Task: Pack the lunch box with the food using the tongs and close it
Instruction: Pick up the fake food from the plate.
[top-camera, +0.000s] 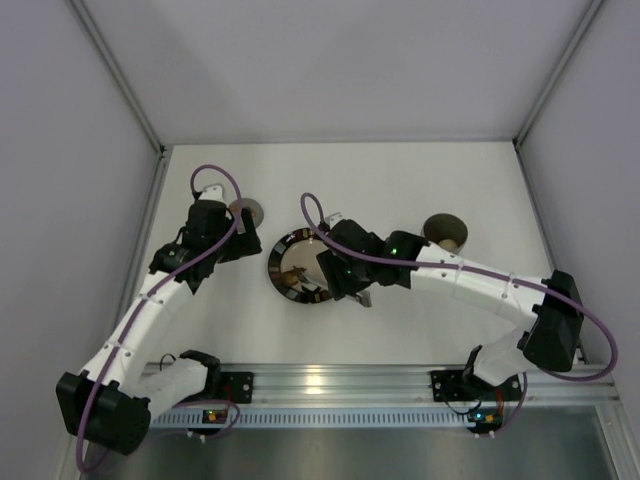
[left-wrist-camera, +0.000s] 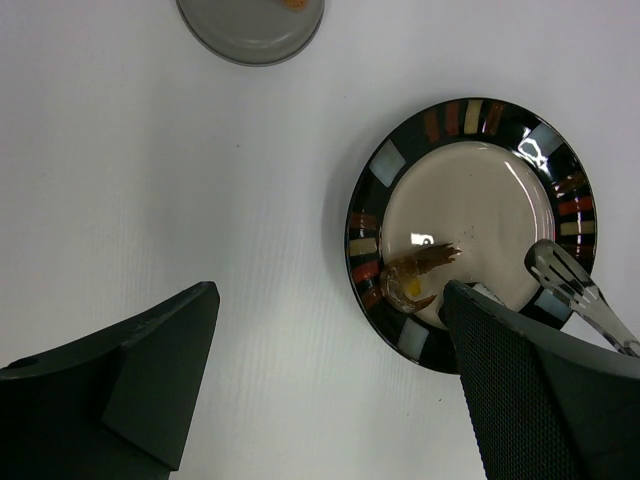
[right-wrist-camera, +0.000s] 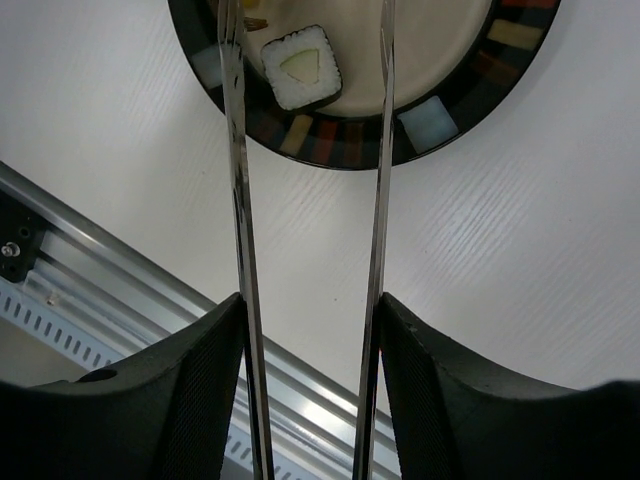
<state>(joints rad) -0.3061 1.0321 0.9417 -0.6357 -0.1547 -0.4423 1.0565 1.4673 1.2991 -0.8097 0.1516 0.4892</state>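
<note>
- Two tools: your left tool hangs spread wide and empty beside one grey lid on the desk.
- One plate holds two food pieces: a brown piece and a white-and-black roll.
- Your right tool clamps one pair of tongs, its arms straddling the roll, likely to lift it.
- One lunch box stands open, rightmost.

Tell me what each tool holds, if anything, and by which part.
The right tool clamps the tongs across both arms, well back from their tips; the joined end is out of view. The left tool is open and holds nothing.
</note>
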